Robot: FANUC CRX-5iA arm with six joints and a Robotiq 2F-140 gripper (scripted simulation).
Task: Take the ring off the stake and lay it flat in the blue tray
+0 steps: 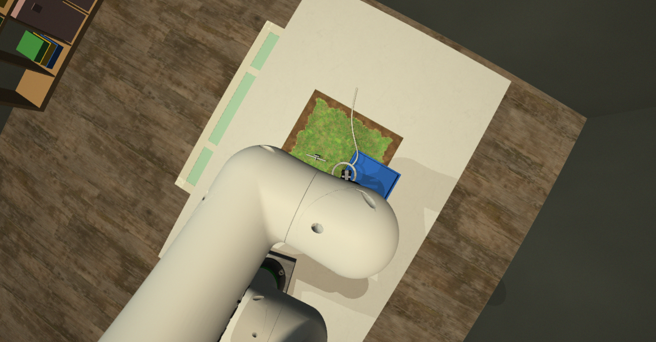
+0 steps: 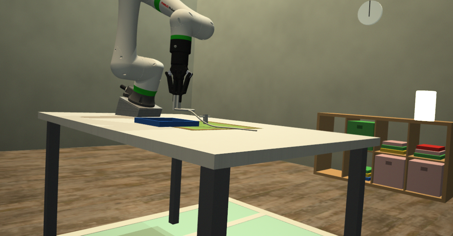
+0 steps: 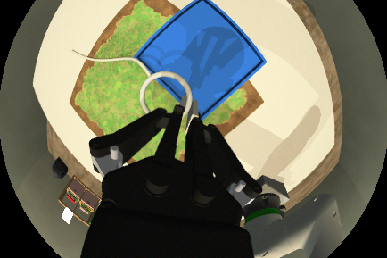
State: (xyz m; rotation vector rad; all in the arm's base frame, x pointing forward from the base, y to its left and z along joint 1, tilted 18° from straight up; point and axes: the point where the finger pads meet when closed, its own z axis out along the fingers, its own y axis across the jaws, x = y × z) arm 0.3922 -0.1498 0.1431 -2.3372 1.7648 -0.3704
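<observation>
My gripper (image 3: 187, 104) is shut on the rim of a pale grey ring (image 3: 167, 91) and holds it level, a little above the table. The ring (image 1: 341, 169) hangs over the edge of the blue tray (image 1: 374, 176) on the side next to the grass mat (image 1: 339, 133). In the side view the ring (image 2: 183, 109) is clear of the short grey stake (image 2: 206, 117), which stands alone on the mat (image 2: 218, 125). The stake also shows from above (image 1: 316, 157). A thin cord (image 1: 353, 114) trails from the ring across the mat. The tray (image 3: 201, 55) holds nothing.
My own arm (image 1: 257, 229) hides the near part of the mat and tray from above. The robot base (image 2: 138, 107) stands behind the tray (image 2: 166, 121). A shelf with boxes (image 2: 396, 158) stands off the table to the right.
</observation>
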